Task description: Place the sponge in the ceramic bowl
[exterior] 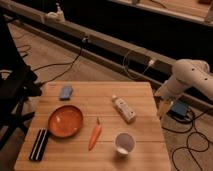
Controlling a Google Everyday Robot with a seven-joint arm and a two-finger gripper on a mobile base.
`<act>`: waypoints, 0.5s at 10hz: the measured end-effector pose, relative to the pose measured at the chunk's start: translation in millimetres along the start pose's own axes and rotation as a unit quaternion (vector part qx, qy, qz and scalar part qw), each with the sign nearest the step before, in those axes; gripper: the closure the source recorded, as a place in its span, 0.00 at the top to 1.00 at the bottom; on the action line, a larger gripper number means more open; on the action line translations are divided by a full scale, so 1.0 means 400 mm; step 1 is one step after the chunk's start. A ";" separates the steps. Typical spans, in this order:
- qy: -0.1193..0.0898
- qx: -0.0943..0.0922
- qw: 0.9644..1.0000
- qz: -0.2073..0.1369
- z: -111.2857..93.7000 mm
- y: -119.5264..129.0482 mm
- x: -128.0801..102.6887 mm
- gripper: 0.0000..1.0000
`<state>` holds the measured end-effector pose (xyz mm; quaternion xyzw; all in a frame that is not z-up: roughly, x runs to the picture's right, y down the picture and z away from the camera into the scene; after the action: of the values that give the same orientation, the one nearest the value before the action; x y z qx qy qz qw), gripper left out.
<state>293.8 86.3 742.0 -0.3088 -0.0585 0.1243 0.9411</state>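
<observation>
The sponge [66, 92], a small light-blue block, lies near the far left corner of the wooden table [145, 145]. The ceramic bowl [65, 121], wide, shallow and orange-red, sits in front of it on the left side. The white arm [189, 79] reaches in from the right, beyond the table's right edge. Its gripper [162, 108] hangs just off that edge, far from both sponge and bowl.
A white bottle-like box [123, 108] lies right of the table's middle, a carrot [95, 135] beside the bowl, a white cup [124, 143] near the front. A black flat object [39, 144] rests at the front left. Cables run across the floor; a dark chair [12, 85] stands at left.
</observation>
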 end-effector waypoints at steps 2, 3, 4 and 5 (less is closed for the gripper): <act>0.000 0.000 1.000 -0.001 0.001 0.001 -0.001 0.75; 0.000 0.000 1.000 -0.005 -0.001 0.001 -0.003 0.75; 0.000 0.000 1.000 -0.011 -0.002 0.001 -0.005 0.75; 0.000 0.001 1.000 -0.018 -0.001 0.002 -0.005 0.75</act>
<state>291.8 85.9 741.2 -0.3067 -0.0641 0.1078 0.9435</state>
